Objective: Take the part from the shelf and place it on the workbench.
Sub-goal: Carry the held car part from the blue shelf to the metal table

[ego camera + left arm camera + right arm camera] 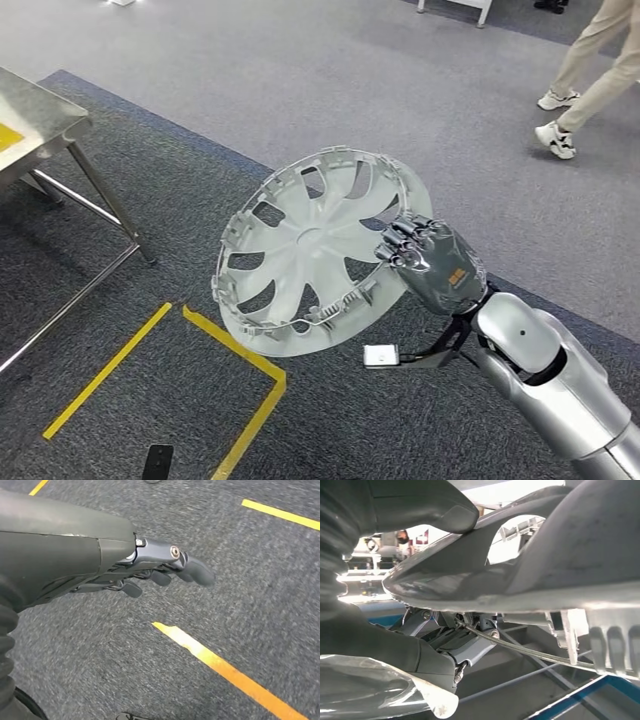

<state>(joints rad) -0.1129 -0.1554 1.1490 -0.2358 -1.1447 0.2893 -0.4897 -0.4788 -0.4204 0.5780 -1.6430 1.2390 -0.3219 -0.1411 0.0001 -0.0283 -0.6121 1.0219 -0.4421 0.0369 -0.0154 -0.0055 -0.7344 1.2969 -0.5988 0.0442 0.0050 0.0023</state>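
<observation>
I have the right hand [430, 262] clamped on the rim of the wheel cover [313, 245], carrying it tilted above the carpet to clear the workbench [34, 125] at left, while the left hand [158, 570] hangs empty, fingers loosely extended.

Little can be read here — the one mark is a small orange logo on the back of the right hand [438, 262], its characters too small to make out. A white tag [380, 355] hangs by the right wrist, and its face shows no legible print. The yellow tape lines [234, 345] on the floor carry no letters or numbers — nor does the yellow patch [9, 136] on the bench.
</observation>
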